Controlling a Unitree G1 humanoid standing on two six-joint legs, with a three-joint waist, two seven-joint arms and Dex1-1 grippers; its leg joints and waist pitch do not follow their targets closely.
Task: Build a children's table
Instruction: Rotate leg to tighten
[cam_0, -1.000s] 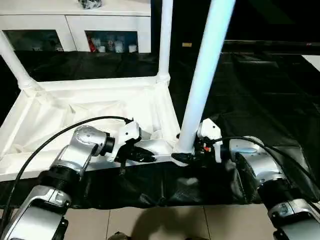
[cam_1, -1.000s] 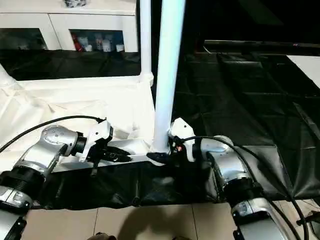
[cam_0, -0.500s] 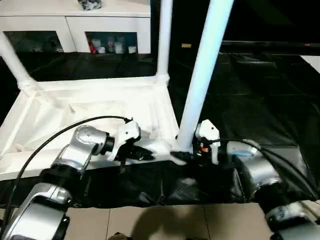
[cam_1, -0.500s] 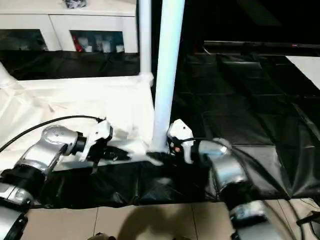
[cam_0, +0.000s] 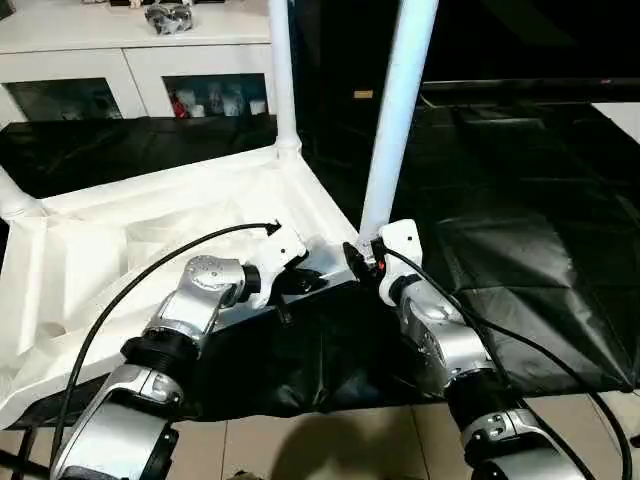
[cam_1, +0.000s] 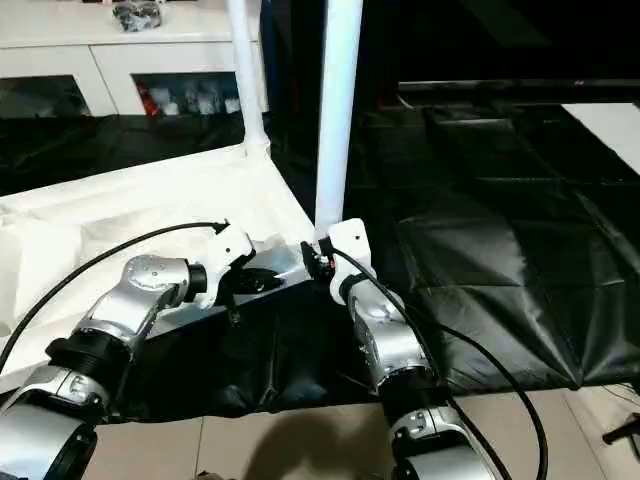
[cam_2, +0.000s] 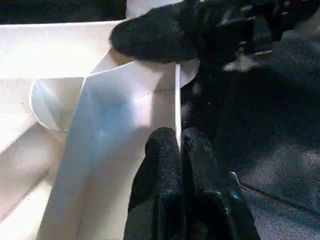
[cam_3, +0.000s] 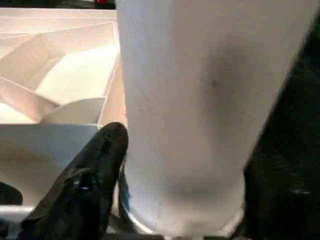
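White children's table (cam_0: 150, 215) rim lies on the black-sheeted work table (cam_0: 520, 200).

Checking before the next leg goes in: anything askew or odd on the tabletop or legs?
Nothing damaged. The children's table lies upside down, its near edge lying on the black-sheeted work table. Left gripper pinches the rim; right gripper straddles the near leg, which stands roughly upright.
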